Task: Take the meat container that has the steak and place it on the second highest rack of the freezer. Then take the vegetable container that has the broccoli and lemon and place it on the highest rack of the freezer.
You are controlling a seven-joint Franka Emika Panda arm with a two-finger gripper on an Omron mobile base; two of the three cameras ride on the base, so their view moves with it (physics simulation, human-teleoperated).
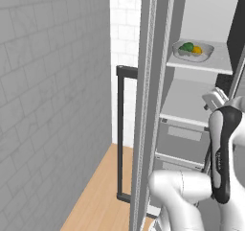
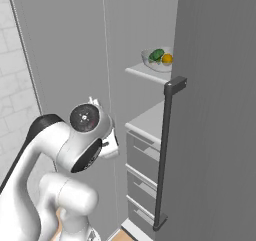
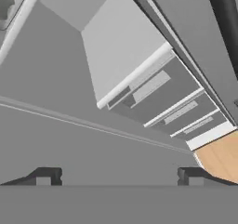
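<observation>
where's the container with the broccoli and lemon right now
The vegetable container sits on the upper white shelf inside the open freezer, above the bare shelf and grey drawers; broccoli left, lemon right.

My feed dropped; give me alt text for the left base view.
Open freezer: a clear container holding broccoli and a lemon sits on the upper white shelf. The shelf below is bare, above grey drawers. White robot arm at lower right.
</observation>
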